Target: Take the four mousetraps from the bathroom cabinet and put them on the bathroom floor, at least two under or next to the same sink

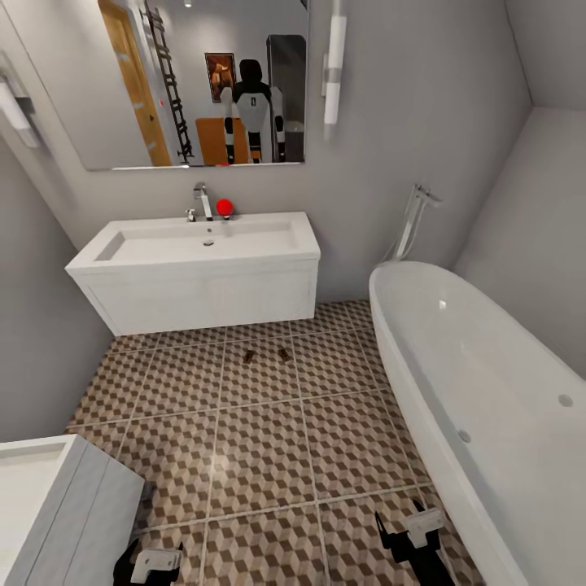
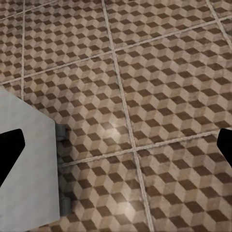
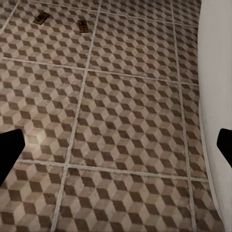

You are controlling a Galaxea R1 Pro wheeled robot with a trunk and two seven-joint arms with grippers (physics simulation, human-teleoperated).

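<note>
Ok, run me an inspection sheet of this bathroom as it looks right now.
Surface: bathroom floor, cube-pattern tiles, pale grout.
Job's things: two mousetraps, one and another, apart, on the floor in front of the wall sink.
Clutter: red ball beside the faucet.
Grippers: left gripper and right gripper both open, empty, low over the tiles.
Cables: nothing seen.
Surroundings: bathtub, mirror, white unit.

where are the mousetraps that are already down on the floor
In the head view, two mousetraps lie side by side on the patterned bathroom floor, just in front of the wall-hung white sink, left of the bathtub.
</note>
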